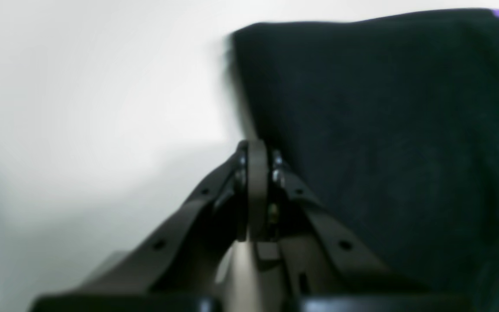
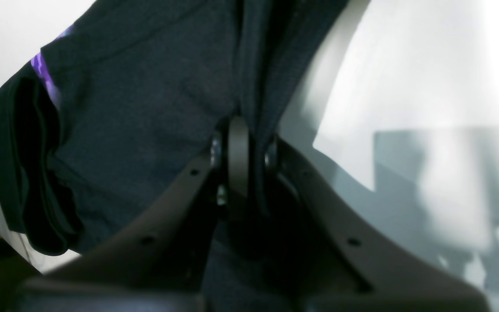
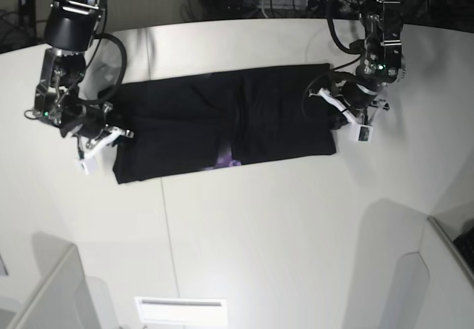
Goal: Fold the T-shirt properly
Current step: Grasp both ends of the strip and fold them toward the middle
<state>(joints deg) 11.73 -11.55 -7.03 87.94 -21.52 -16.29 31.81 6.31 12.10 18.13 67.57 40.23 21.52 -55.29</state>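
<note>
T-shirt [image 3: 222, 133] found lying flat near the far side of the white table [image 3: 281, 240], drawn out into a long dark band running left to right, plain black side mostly up. Appears already folded lengthwise; a small patch of purple print [image 3: 226, 158] peeping out along the near edge.

Left gripper [image 1: 258, 173] at the band's end on the base view's right, clenched, with black cloth lying against one side of the closed tips; whether cloth is actually pinched between them cannot be told from the blurred wrist view. Right gripper [image 2: 241, 151] at the opposite end, closed on a gathered edge of the cloth, with fabric rising out from between the tips.

Judged roughly midway: sides seemingly brought in, band reasonably straight, some ripples near the middle. Still to do, by the look of it: bringing one end over the other to make a compact rectangle, then smoothing. Near edge slightly uneven at the right gripper's end; worth squaring before the cross fold.
</note>
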